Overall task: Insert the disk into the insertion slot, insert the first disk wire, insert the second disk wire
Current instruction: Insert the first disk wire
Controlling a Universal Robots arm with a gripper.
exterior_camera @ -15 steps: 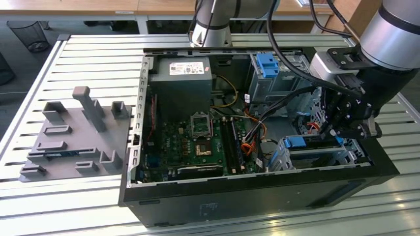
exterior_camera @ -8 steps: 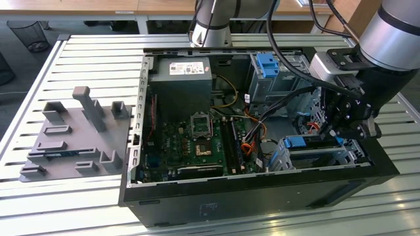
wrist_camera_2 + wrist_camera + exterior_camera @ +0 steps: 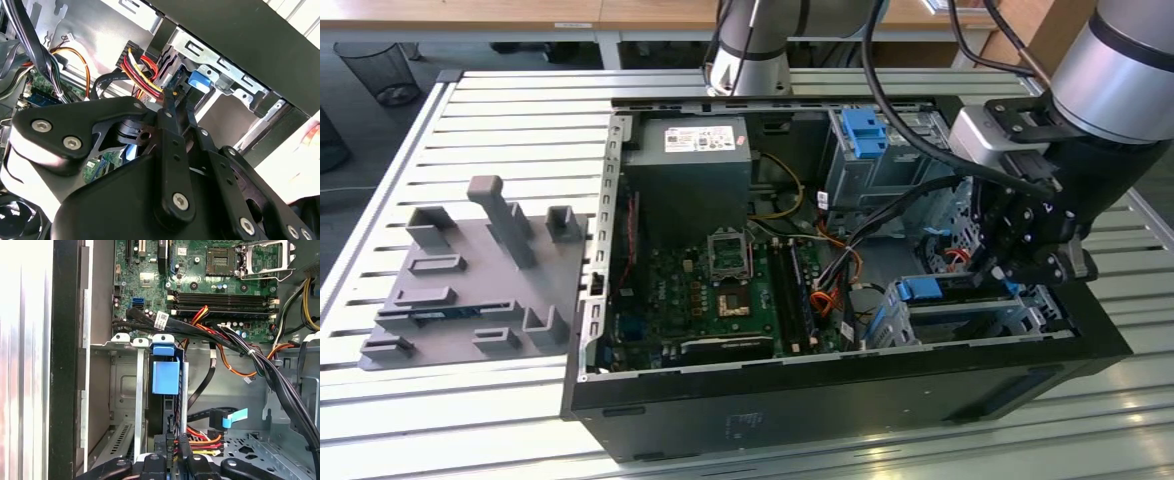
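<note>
The disk (image 3: 161, 412) stands edge-on inside the insertion slot (image 3: 122, 390), a silver perforated cage, with its blue carrier handle (image 3: 165, 376) at the mouth. In the exterior view the blue carrier (image 3: 923, 290) shows in the cage (image 3: 974, 318) at the case's front right corner. My gripper (image 3: 176, 444) reaches down right behind the disk's rear edge. Its fingers (image 3: 167, 107) are part open, around a disk wire (image 3: 202, 441) of red, yellow and black strands, whose plug (image 3: 172, 92) sits at the fingertips. A black wire with a blue tab (image 3: 231, 417) lies loose beside it.
The open black case (image 3: 854, 400) lies on a slatted table (image 3: 520, 110). The motherboard (image 3: 720, 290), a taller grey cage with a blue tab (image 3: 865, 135) and thick black cable bundles (image 3: 260, 365) crowd the gripper. A grey fixture block (image 3: 474, 270) sits at the exterior view's left.
</note>
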